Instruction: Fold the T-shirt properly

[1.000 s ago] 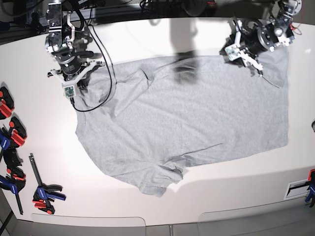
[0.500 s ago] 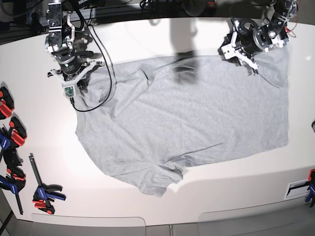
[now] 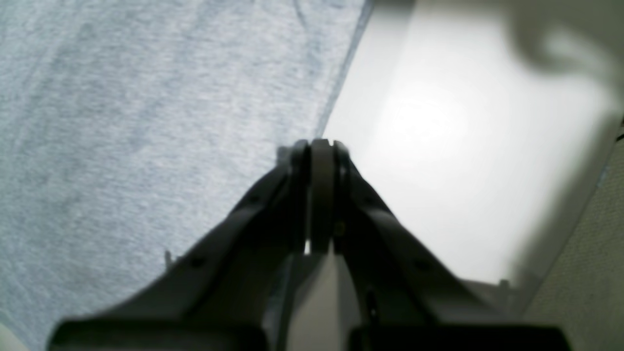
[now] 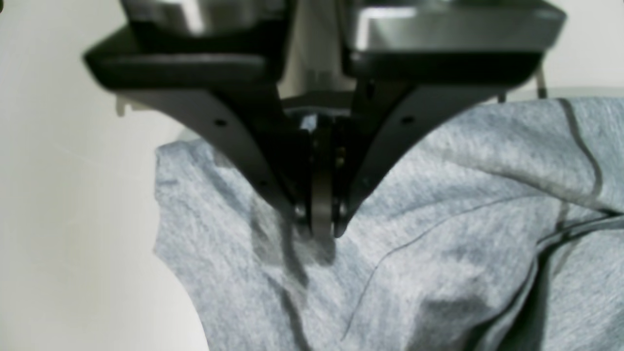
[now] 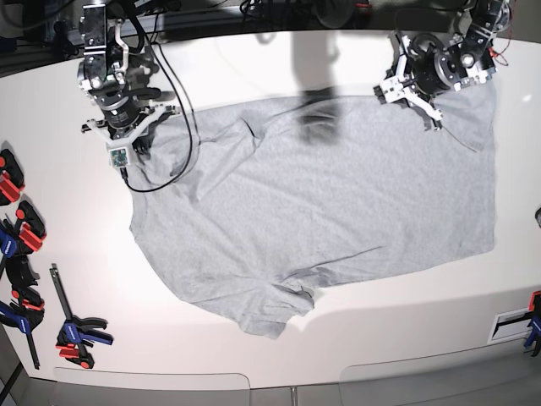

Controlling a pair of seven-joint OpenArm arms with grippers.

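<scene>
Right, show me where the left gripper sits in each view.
Base: left gripper at upper right, on the T-shirt's far edge.
Left wrist: lower centre, jaws together at the shirt edge.
Right wrist: not in view; only the right gripper shows.
Shared landmark: grey T-shirt on the white table.

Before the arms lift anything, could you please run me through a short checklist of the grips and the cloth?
1. Left pincer closed: ok, jaws together at the far hem.
2. Left pincer actually holding the T-shirt: cannot tell, no cloth visible between the tips.
3. Right pincer closed: ok.
4. Right pincer holding cloth: ok, the fabric puckers up into its tips.
5. Shirt lying flat: not ok, the near sleeve is wrinkled.
6. Black cable off the shirt: not ok, it loops across it.
</scene>
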